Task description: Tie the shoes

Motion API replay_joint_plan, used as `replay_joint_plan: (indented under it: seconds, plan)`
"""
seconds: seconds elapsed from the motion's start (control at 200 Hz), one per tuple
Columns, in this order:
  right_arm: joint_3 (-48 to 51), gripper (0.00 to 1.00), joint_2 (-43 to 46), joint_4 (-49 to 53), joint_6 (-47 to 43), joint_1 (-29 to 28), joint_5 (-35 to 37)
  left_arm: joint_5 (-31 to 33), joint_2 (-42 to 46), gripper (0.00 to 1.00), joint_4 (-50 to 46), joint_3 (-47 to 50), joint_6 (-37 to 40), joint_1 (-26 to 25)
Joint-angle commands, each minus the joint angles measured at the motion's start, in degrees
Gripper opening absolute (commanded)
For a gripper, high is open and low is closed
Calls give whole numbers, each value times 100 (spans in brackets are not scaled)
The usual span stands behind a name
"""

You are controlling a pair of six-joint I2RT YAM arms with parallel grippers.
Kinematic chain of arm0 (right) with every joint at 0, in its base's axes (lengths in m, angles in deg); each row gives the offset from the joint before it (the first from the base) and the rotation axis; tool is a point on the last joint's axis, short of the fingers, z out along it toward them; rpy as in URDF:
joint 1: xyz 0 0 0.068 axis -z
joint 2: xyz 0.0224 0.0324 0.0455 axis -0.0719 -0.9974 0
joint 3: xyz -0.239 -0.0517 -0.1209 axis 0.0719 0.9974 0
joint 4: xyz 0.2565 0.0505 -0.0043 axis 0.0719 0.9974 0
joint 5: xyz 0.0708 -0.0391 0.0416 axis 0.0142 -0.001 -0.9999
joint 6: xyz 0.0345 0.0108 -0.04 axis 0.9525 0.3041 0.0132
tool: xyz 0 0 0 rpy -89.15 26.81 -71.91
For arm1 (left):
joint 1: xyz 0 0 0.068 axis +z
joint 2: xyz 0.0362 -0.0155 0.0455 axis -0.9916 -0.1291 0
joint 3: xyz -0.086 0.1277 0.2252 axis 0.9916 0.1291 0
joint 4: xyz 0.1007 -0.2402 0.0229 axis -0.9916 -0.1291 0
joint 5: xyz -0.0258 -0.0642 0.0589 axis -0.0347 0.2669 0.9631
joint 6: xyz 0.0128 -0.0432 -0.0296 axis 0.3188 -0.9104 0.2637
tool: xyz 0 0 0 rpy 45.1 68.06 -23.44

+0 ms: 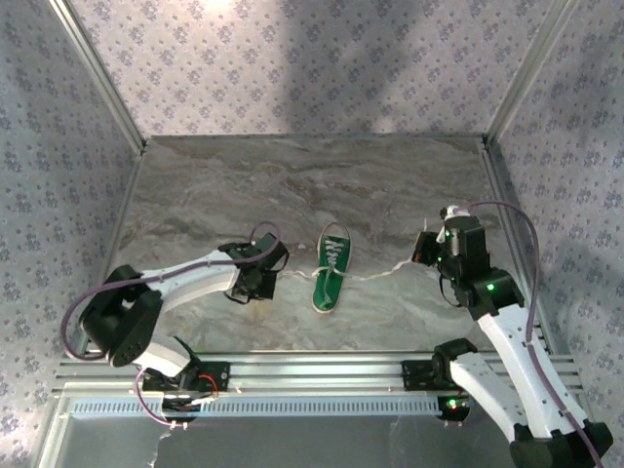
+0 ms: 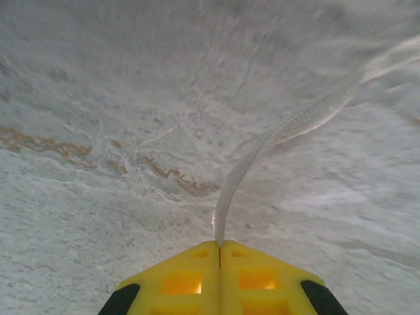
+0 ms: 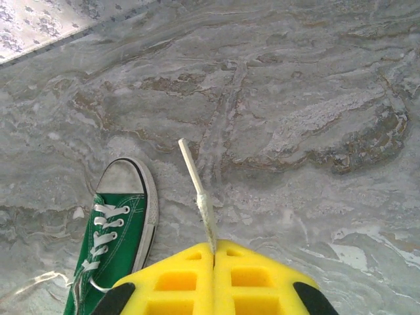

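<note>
Lying on its sole near the middle of the marbled worktop [image 1: 292, 185], the green sneaker [image 1: 331, 278] points its white toe cap away from the arm bases. Its white laces are threaded up the front and its dark-green insole shows at the open heel.

To the left of the sneaker, the left jaws hang low over the stone. In the left wrist view their yellow fingers [image 2: 177, 282] are pressed together on one white lace [image 2: 289, 125]. This lace runs from the pinch point away across the stone and off the upper right edge of that view, slightly blurred at its far end.

To the right of the sneaker, a little farther from it than the left jaws, the right jaws are likewise pressed together, yellow fingers [image 3: 252, 279] pinching the other lace [image 3: 197, 184]. A short stiff end pokes out past the fingertips and ends over bare stone just beside the toe cap. From above, this lace [image 1: 390, 269] shows as a thin pale line stretching from the sneaker's right side across to the right jaws.

In the right wrist view the sneaker [image 3: 115, 243] lies left of the fingers, toe cap upward.
</note>
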Motion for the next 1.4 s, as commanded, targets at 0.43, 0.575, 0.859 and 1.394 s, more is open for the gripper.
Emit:
replay_joint_plan:
  seconds: [0.43, 0.575, 0.859, 1.394]
  plan:
    - [-665, 0, 218, -462, 98, -121, -676, -1258, 636, 0, 268, -1926, 754, -499]
    - [-666, 0, 401, -358, 70, -129, -553, -1542, 172, 0, 411, -2377, 745, -619]
    - [-707, 0, 749, 344, 317, -124, 554, -1910, -1069, 0, 454, -3209, 771, -1184]
    - [-525, 0, 869, 507, 166, -95, 465, -1495, -1303, 0, 718, -3019, 214, -1502]
